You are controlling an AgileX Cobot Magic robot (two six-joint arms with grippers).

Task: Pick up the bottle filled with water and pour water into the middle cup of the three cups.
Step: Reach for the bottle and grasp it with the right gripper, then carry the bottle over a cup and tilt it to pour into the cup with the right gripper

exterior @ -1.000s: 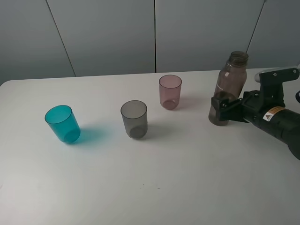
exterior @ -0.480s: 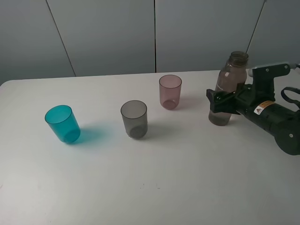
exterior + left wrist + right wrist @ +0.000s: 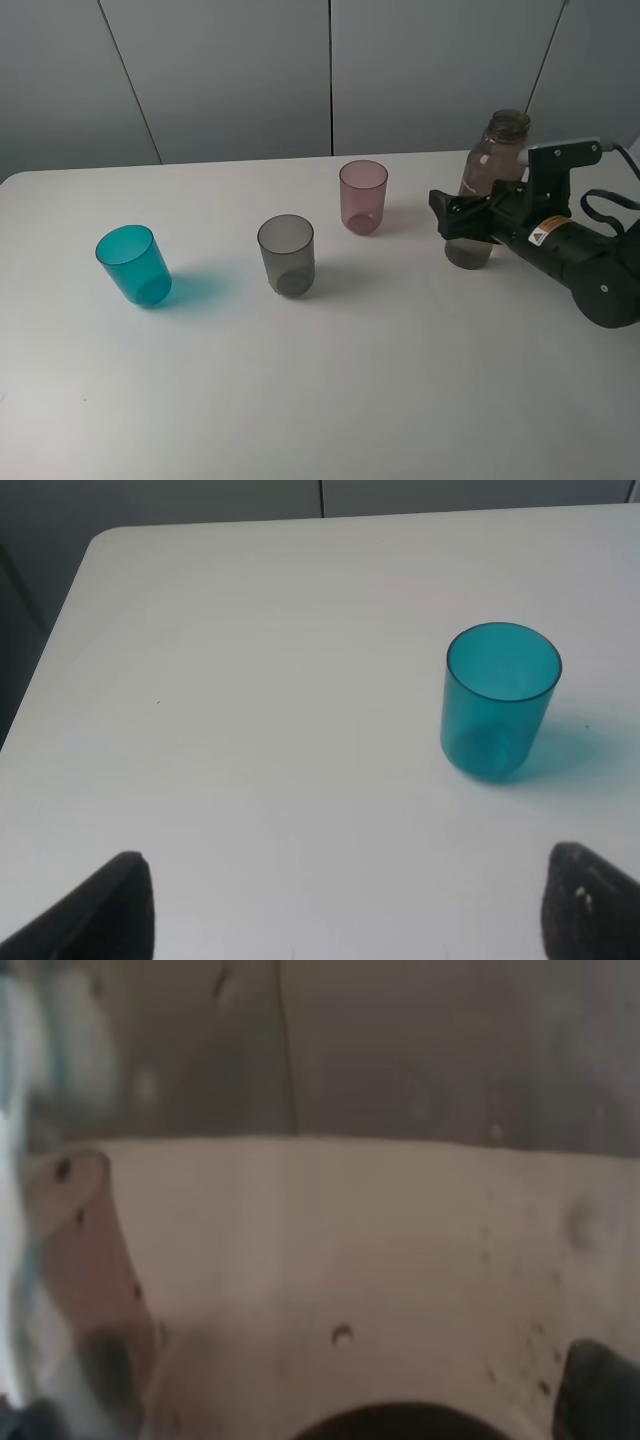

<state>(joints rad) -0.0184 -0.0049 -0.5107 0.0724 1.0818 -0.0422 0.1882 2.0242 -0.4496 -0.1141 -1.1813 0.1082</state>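
Observation:
The brownish bottle (image 3: 492, 170) stands upright at the right of the white table (image 3: 330, 390). My right gripper (image 3: 455, 218) is open, its jaws on either side of the bottle's lower body. The right wrist view is filled by the bottle (image 3: 330, 1230) seen close up, with one dark fingertip (image 3: 600, 1390) at the edge. The three cups stand in a row: teal (image 3: 133, 264), smoky-grey middle cup (image 3: 286, 254), pink (image 3: 363, 196). My left gripper (image 3: 355, 910) is open and empty, short of the teal cup (image 3: 500, 715); it is outside the exterior high view.
A grey panelled wall (image 3: 330, 70) rises behind the table's far edge. The table's left edge and rounded corner (image 3: 95, 550) show in the left wrist view. The right arm's black body (image 3: 580, 260) lies over the table's right side.
My right gripper has moved left and a little up, sliding its open jaws further around the bottle. The bottle and the cups have not moved.

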